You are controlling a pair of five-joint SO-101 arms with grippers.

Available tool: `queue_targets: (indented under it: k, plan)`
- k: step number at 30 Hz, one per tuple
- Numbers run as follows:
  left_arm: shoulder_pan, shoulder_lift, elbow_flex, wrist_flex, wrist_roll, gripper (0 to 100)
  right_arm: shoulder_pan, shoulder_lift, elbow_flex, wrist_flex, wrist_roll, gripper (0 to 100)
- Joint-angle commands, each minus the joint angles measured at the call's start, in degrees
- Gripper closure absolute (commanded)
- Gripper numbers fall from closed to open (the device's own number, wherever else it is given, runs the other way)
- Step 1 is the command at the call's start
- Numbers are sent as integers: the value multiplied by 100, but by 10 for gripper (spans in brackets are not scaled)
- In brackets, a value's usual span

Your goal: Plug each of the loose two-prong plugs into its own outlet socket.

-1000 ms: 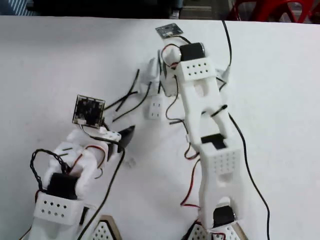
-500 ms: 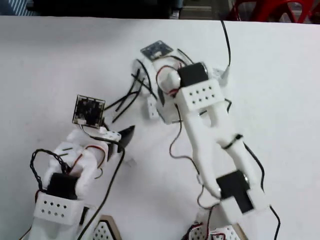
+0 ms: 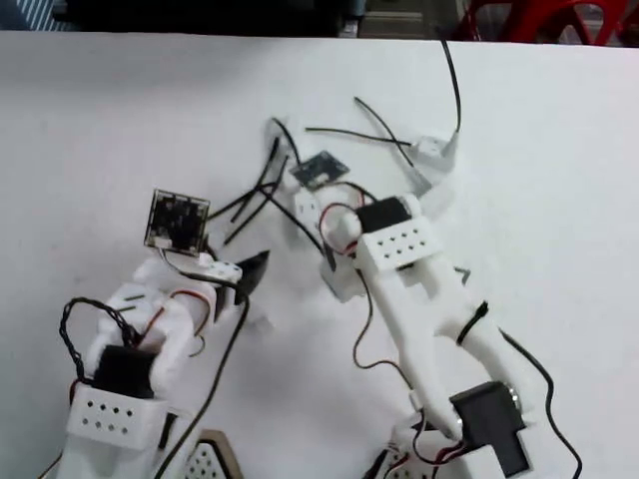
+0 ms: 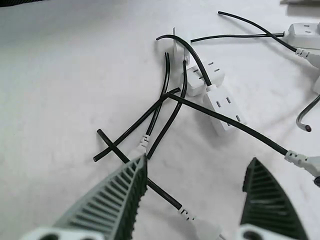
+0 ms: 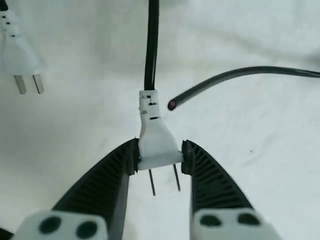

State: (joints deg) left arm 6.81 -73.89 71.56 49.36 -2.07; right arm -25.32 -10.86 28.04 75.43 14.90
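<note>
My right gripper (image 5: pixel 160 145) is shut on a white two-prong plug (image 5: pixel 155 135), whose prongs point back at the wrist and whose black cable runs away from it. In the high view this gripper (image 3: pixel 334 263) sits at the table's middle, just in front of the white outlet sockets (image 3: pixel 306 206). Two outlet blocks (image 4: pixel 224 106) lie side by side among crossed black cables. My left gripper (image 4: pixel 198 160) stands open in front of them, holding nothing. Loose plugs lie near it (image 4: pixel 209 230) and off to the side (image 4: pixel 304 162). Another loose plug (image 5: pixel 20 62) rests on the table.
A further white plug (image 3: pixel 429 150) with its black cable lies at the back right. Cut black cable ends (image 5: pixel 171 105) are scattered around the sockets. The table (image 3: pixel 120 110) is white, with bare room at the left and far right.
The right arm has drawn back from the far side of the sockets towards the front, pulling the plug and its cable along. The left arm has stayed still.
</note>
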Motion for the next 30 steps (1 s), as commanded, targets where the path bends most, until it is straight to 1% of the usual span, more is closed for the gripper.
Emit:
queue_targets:
  k: [1,2,8,15,17,19,22,26,30]
  plan:
    - [-48,-84,-26,-141,35,691,-48,-251,79,-145,53,783]
    - [-48,-84,-26,-141,35,691,-48,-251,79,-92,53,775]
    - [-48,-84,-44,-132,35,692,-312,-286,62,-4,9,824]
    - [-48,-84,-53,-114,44,692,-796,-242,264,-66,0,824]
    - [-48,-84,-53,-114,53,692,-831,-242,466,-277,0,824]
    - [-48,-84,-53,-114,53,692,-778,-242,677,-611,35,824]
    - [-48,-84,-62,-114,53,692,-470,-224,844,-1015,44,825]
    - [-48,-84,-62,-114,53,692,-92,154,756,-1051,53,825]
    - [-48,-84,-62,-114,53,692,-119,673,580,-1042,53,825]
